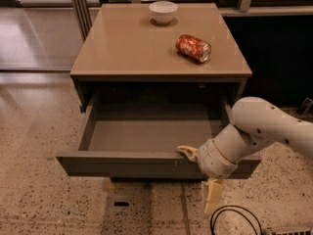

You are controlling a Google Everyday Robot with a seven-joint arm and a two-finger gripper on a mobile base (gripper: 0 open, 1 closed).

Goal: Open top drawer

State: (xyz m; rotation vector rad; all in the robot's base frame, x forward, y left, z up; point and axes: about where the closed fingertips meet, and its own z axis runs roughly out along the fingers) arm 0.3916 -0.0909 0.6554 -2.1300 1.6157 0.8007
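The top drawer (122,164) stands pulled well out from the cabinet (137,48), its dark grey front panel toward the near side and its plain grey-brown box interior open to view with nothing seen inside. The gripper (193,181) is at the right part of that front panel, on the near side of the drawer. Its claw is spread wide open: one pale finger (187,152) lies over the top rim of the drawer front and points left, while the other (211,202) hangs down past the panel's lower edge toward the floor (39,199). It is not closed around anything. The white arm (266,126) reaches in from the right, its rounded wrist in front of the drawer's right end. On the tan cabinet top, a small white bowl (163,11) sits at the far edge near the middle, and a red drink can (193,48) lies on its side to the right, well apart from the bowl. A dark cable (230,218) loops on the speckled floor near the lower finger.
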